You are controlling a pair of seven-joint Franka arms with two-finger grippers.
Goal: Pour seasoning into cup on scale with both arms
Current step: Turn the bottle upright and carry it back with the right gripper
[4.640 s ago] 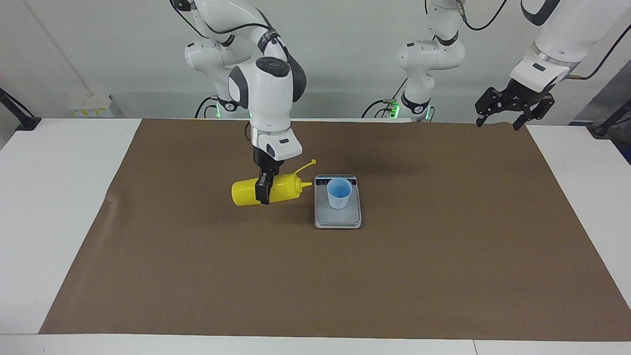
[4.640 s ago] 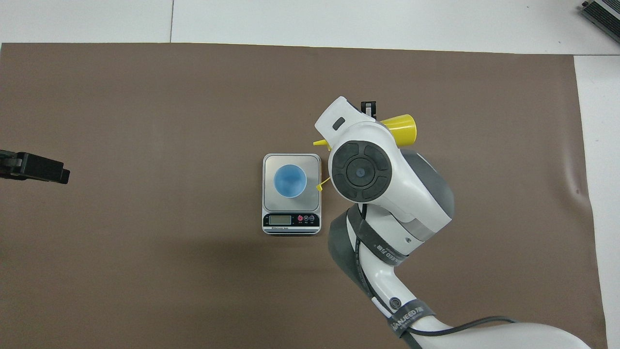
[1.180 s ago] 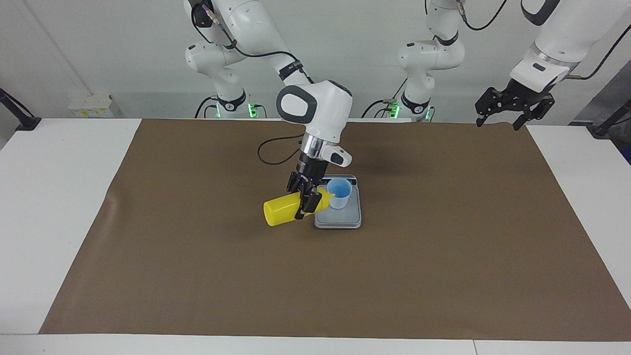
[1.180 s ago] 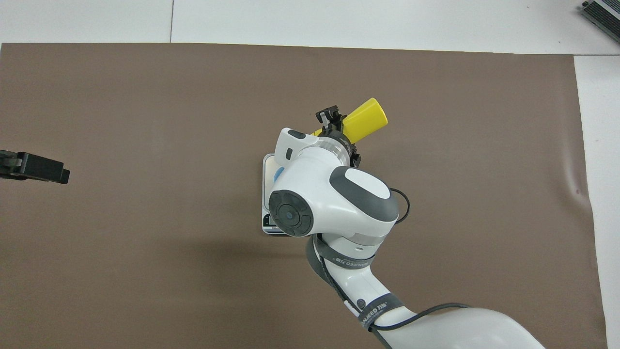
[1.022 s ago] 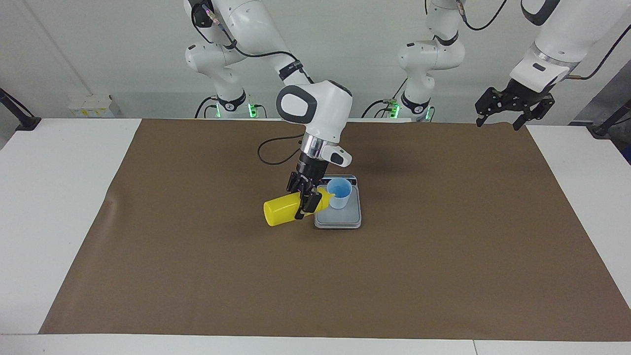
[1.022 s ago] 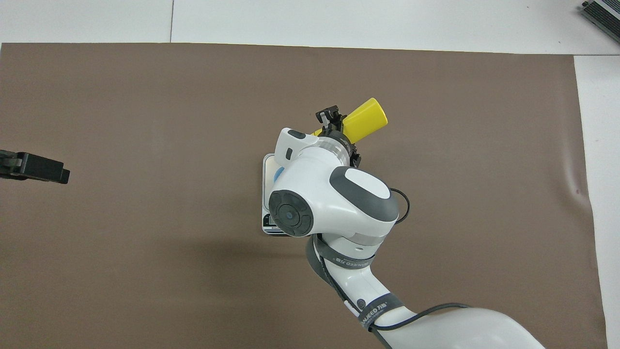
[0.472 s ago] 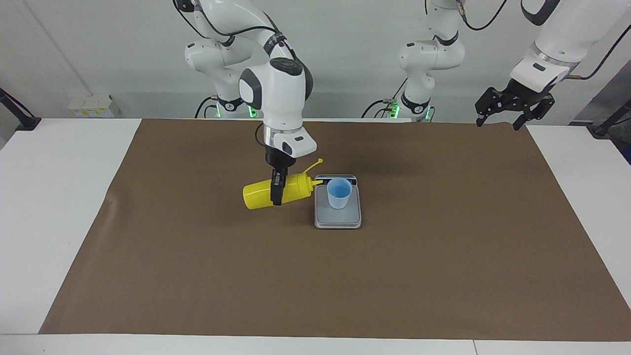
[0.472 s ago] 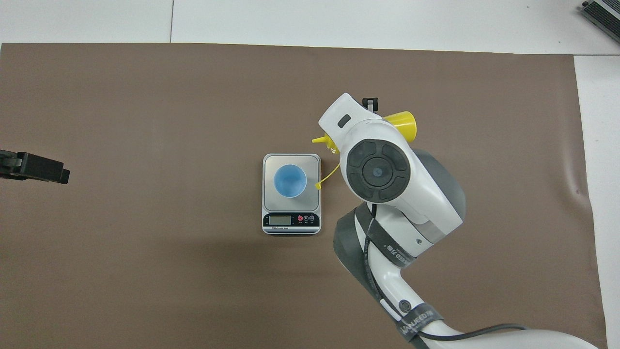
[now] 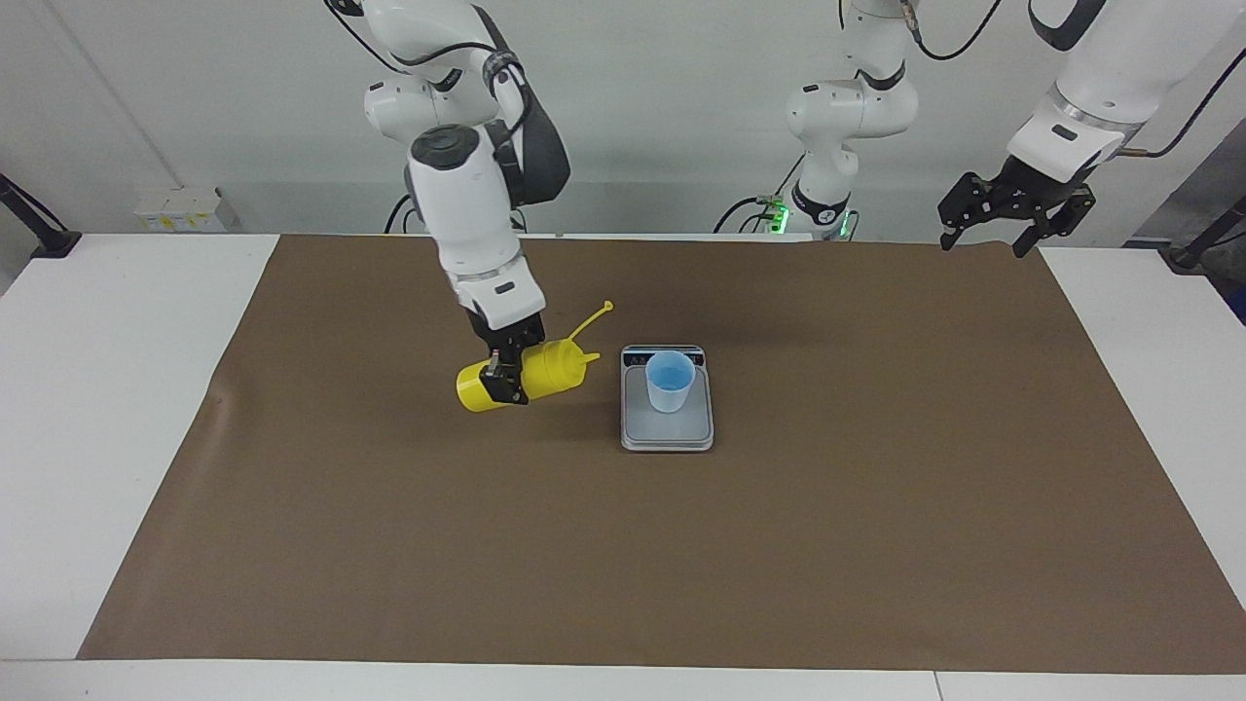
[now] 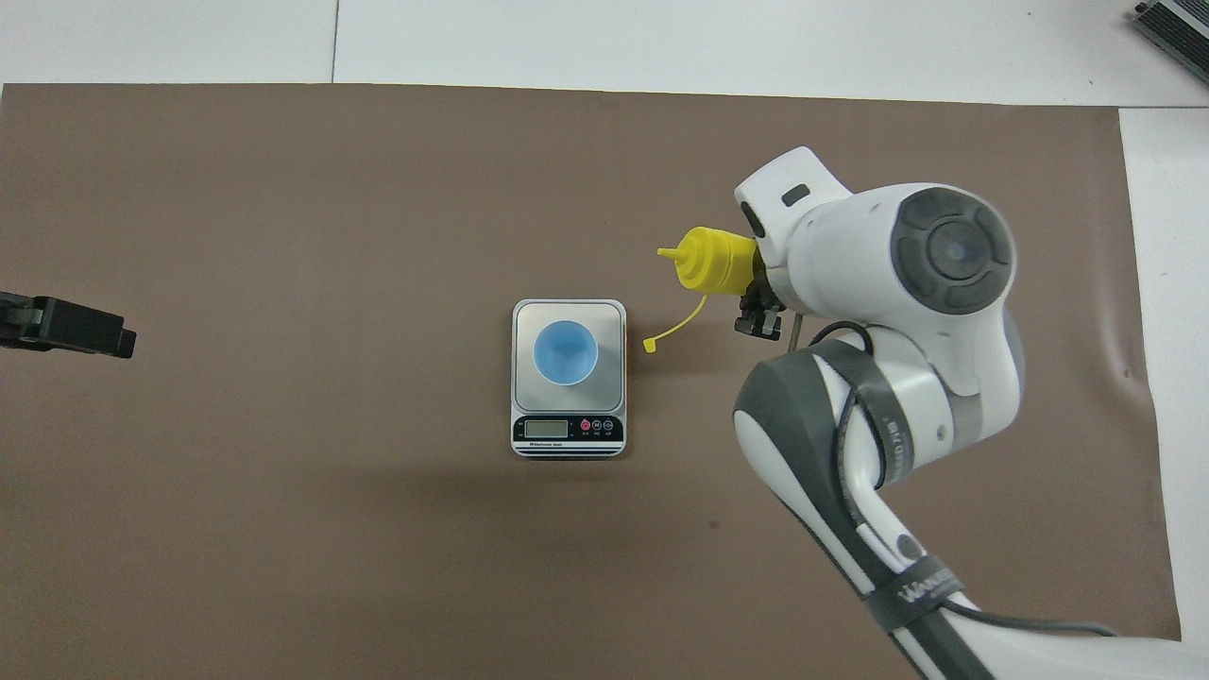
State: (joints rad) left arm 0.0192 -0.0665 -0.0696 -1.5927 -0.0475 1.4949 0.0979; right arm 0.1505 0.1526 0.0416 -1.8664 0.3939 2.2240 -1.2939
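Note:
My right gripper point(image 9: 510, 378) is shut on the yellow seasoning bottle point(image 9: 557, 364). It holds the bottle nearly on its side, well above the brown mat, beside the scale toward the right arm's end. The nozzle points at the scale and the cap strap point(image 9: 591, 319) sticks up. The bottle point(image 10: 710, 261) and the right gripper point(image 10: 753, 288) also show in the overhead view. The light blue cup point(image 9: 670, 381) stands upright on the silver scale point(image 9: 668, 434), apart from the nozzle. The cup point(image 10: 565, 352) and the scale point(image 10: 610, 318) also show from overhead. My left gripper point(image 9: 991, 237) waits open, raised at the left arm's end.
A brown mat point(image 9: 876, 526) covers most of the white table point(image 9: 107, 389). The scale's dark display strip point(image 10: 567, 430) faces the robots. My left gripper's tip point(image 10: 76, 328) shows at the overhead view's edge. The right arm's elbow point(image 10: 850, 444) hangs over the mat.
The right gripper had the bottle's nozzle at the cup's rim. It has since swung the bottle back off the scale toward the right arm's end. The left arm has not moved.

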